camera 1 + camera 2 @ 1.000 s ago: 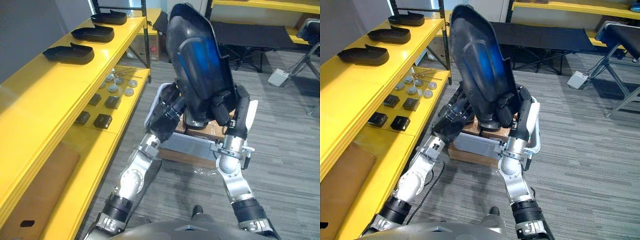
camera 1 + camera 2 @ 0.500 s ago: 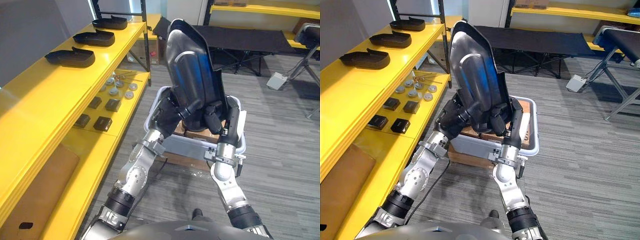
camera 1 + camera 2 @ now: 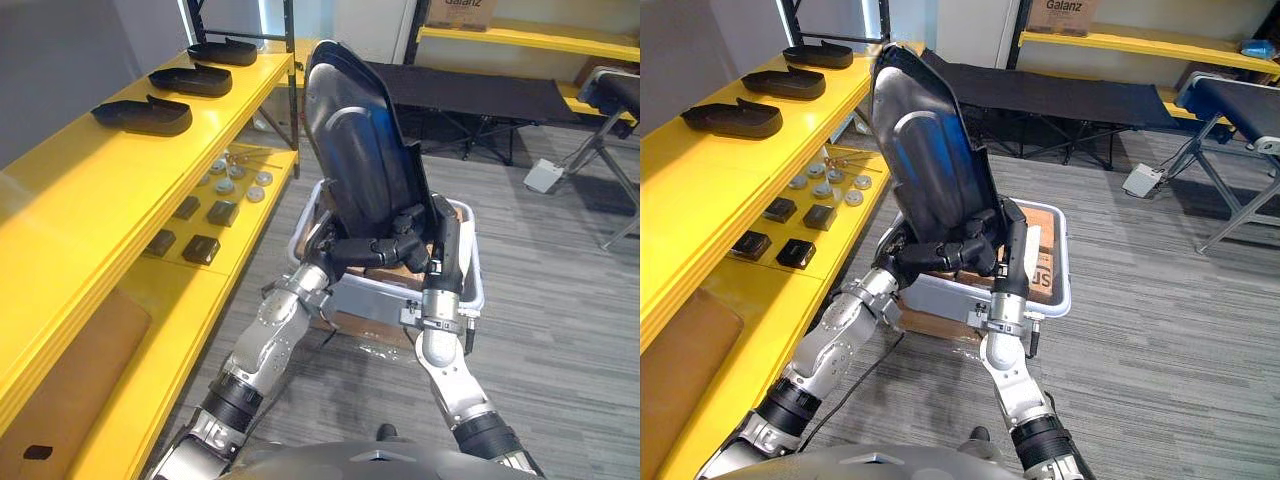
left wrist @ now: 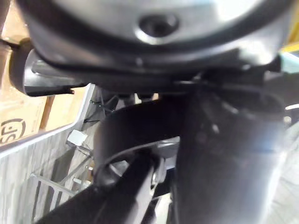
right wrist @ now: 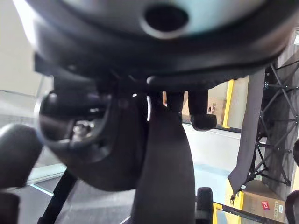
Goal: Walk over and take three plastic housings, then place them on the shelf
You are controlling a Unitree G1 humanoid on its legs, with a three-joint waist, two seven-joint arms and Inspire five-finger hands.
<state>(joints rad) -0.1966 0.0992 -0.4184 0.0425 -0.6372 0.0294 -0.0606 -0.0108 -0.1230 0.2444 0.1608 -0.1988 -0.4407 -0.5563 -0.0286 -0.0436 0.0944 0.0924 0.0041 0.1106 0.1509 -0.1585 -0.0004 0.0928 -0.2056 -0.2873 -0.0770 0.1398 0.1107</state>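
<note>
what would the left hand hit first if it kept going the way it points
Likely the right hand, just past the left hand on the same plastic housing; depth is unclear.

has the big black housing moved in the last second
Yes. The black housing has tipped left: its top now sits closer to the black post of the yellow shelf, and more of the white bin shows.

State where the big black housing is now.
In the left eye view the black housing stands roughly upright at centre, held by the right hand, with the left hand open at it, above the white bin, right of the yellow shelf.
</note>
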